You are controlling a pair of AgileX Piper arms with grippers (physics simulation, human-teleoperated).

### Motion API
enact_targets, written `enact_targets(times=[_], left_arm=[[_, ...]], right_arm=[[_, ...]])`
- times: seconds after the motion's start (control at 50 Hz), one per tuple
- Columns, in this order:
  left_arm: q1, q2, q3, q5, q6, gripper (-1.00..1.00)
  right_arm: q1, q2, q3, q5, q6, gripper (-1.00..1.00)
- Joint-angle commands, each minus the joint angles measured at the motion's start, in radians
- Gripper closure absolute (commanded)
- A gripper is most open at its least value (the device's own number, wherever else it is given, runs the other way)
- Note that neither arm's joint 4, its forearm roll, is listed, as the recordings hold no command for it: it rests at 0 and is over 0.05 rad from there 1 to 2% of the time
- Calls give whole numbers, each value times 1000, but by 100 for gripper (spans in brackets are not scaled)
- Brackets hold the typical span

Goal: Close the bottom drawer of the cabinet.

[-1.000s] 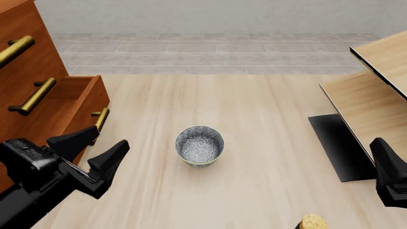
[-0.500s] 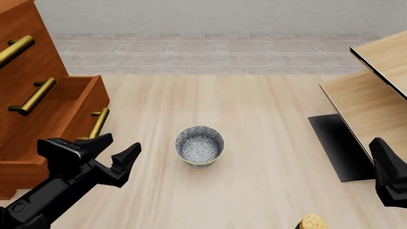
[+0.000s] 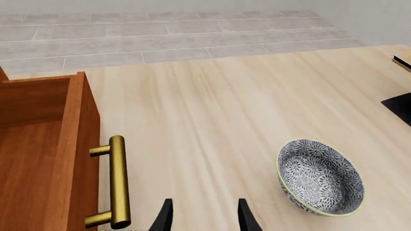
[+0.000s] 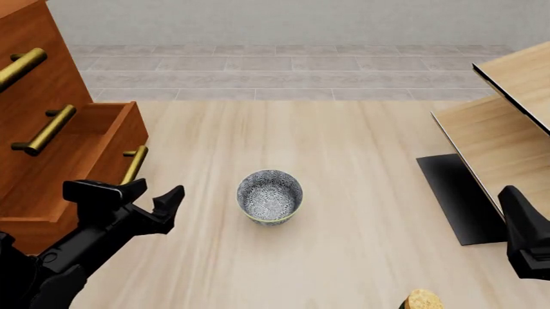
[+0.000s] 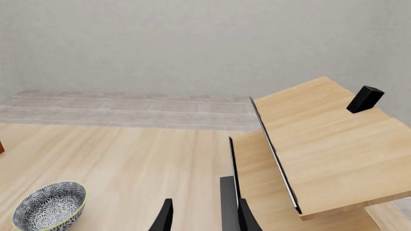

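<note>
since the previous frames the left gripper (image 4: 148, 192) has moved forward, away from the table's near edge, and dropped lower, while its fingers have narrowed but remain parted, holding nothing. it now sits just beside the brass bar handle (image 4: 134, 165) of the bottom drawer (image 4: 86, 138), with no contact visible. the right gripper (image 4: 524, 228) has not moved at the table's right edge; its fingers are parted in the right wrist view and grip nothing.

the bottom drawer is still pulled out from the cabinet (image 4: 35, 84) at the table's left edge. both are reddish-brown wood with a smooth grain; the handle is a cylindrical, polished brass bar on two short posts. the bowl (image 4: 270, 196) at the table's centre is round, with a dense grey floral pattern and a pale yellow-green rim. the table (image 4: 361, 161) is light wood with long streaks. the pale furniture (image 4: 494, 135) at the right edge has flat boards edged in black.
</note>
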Motion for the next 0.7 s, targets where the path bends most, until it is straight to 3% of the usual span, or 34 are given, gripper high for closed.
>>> enact_targets(times=[0.02,0.7], left_arm=[[53,72,-34,-4,7,-100],[190,175,-96,-3,142,-100]], right_arm=[[0,3,0,-2,0,-100],[1,15,0,-13,3,-100]])
